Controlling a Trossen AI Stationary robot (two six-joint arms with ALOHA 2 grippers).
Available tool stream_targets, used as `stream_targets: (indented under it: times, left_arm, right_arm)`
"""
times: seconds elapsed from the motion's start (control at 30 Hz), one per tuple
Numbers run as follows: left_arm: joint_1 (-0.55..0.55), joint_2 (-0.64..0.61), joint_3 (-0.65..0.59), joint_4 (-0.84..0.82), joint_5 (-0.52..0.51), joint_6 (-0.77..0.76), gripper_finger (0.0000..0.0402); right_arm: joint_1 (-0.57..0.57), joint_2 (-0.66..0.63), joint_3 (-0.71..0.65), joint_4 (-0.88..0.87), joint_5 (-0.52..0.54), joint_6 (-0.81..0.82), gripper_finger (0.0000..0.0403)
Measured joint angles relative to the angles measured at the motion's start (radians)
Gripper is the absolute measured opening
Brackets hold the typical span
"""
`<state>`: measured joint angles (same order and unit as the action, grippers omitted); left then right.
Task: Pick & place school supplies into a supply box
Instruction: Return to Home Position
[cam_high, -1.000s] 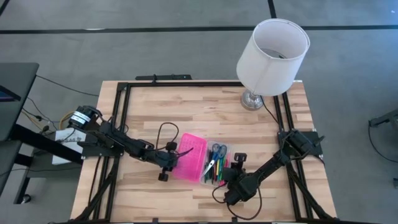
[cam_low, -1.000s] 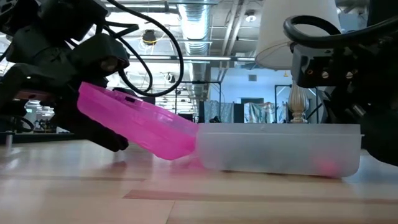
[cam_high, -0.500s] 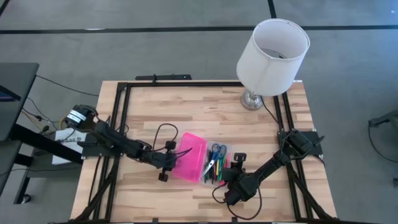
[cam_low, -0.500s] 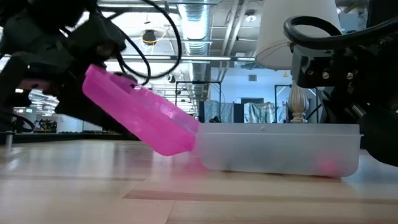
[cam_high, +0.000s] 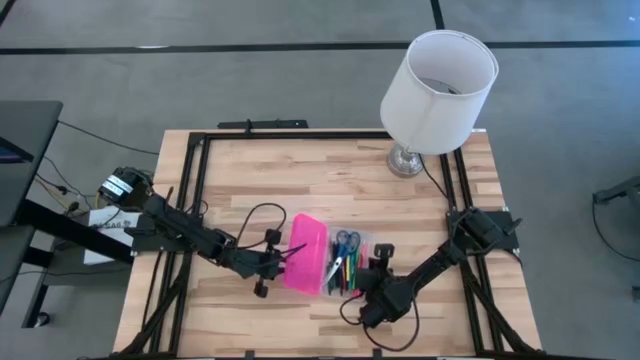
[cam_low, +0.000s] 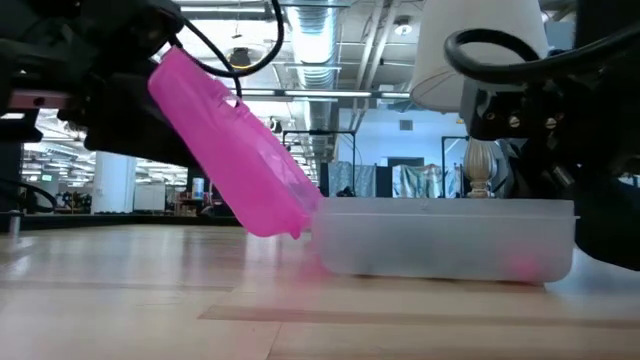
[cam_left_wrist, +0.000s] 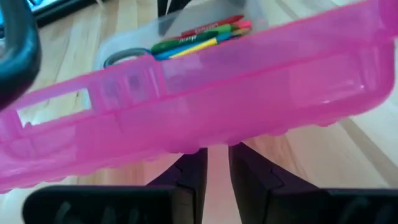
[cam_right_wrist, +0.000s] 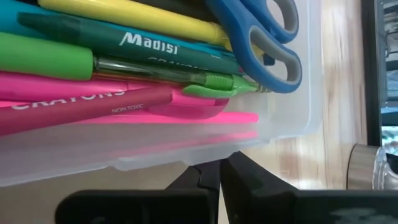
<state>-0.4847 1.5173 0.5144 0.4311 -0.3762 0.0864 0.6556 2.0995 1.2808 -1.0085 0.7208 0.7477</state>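
Observation:
The supply box stands open near the table's middle. Its clear base (cam_high: 350, 262) sits flat and holds the school supplies (cam_right_wrist: 124, 68): pens and crayons in yellow, green, teal, pink and red, with blue-handled scissors (cam_right_wrist: 261, 31). The pink lid (cam_high: 307, 253) (cam_low: 235, 150) rises steeply from its hinged edge on the base's left side. My left gripper (cam_high: 268, 262) (cam_left_wrist: 216, 168) is shut under the lid. My right gripper (cam_high: 368, 275) (cam_right_wrist: 221, 169) is shut at the base's near-right wall. My left gripper pushes with its shut fingers (cam_left_wrist: 193, 171) against the lid's outer face (cam_left_wrist: 211, 140), coming from the table's left and from below. The lid leans tilted over them, its hinged edge (cam_low: 300, 215) staying on the base. My right gripper sets its shut fingertips (cam_right_wrist: 202, 171) against the base's outer wall (cam_right_wrist: 186, 155), level, from the near-right side. The base rests flat on the table.
A lamp with a white shade (cam_high: 437, 80) stands at the table's far right corner, its metal foot (cam_high: 405, 160) on the wood. A black frame (cam_high: 300, 135) runs along the table's edges. Bare wood (cam_high: 300, 180) lies between the box and the far edge.
My left gripper has moved up and toward the box, staying under the lid. The pink lid has swung up about its hinge, from a shallow slant to a steep one, with its free edge lifted. The clear base and my right gripper have stayed put.

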Motion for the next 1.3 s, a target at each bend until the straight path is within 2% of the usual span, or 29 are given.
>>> stream_targets:
  times: [0.3, 0.67, 0.87, 1.3]
  left_arm:
    - [0.000, -0.001, 0.000, 0.093, 0.004, 0.050, 0.0061]
    - [0.000, 0.006, 0.000, 0.174, 0.063, 0.087, 0.0061]
    - [0.001, 0.006, 0.000, 0.174, 0.058, 0.085, 0.0061]
    - [0.002, 0.007, 0.000, 0.262, 0.154, 0.111, 0.0061]
  right_arm:
    - [-0.040, 0.000, 0.000, 0.107, -0.011, -0.119, 0.0001]
    - [-0.062, 0.000, 0.000, 0.197, 0.000, -0.237, 0.0001]
    - [-0.041, 0.000, 0.000, 0.215, 0.074, -0.233, 0.0000]
    - [-0.041, 0.000, 0.001, 0.216, 0.098, -0.232, 0.0000]
